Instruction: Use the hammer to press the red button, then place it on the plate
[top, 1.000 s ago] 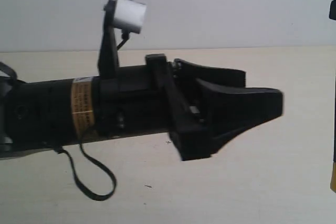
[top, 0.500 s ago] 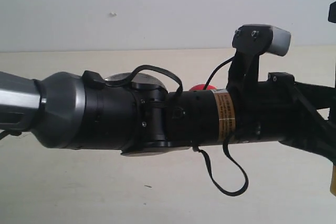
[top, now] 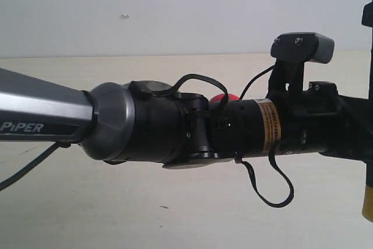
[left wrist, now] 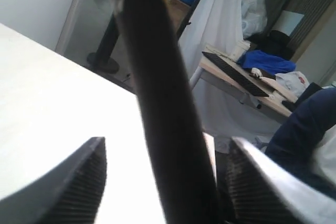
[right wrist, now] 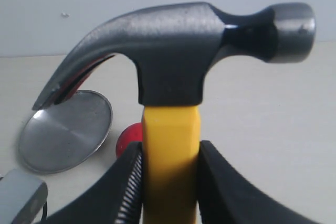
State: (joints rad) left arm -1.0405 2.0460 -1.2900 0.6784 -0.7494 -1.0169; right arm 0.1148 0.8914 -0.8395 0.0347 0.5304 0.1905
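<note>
Right tool (right wrist: 169,182) grips my hammer (right wrist: 173,51) just under its head; beyond the handle sits the red button (right wrist: 127,139), plate (right wrist: 65,129) beside it.

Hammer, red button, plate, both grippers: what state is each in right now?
hammer: upright, head up, yellow neck clamped.
right gripper: shut on the hammer.
left gripper: open, fingers either side of the hammer's black handle.
red button: mostly hidden, hammer not on it.
plate: lying flat, nothing on it.
</note>
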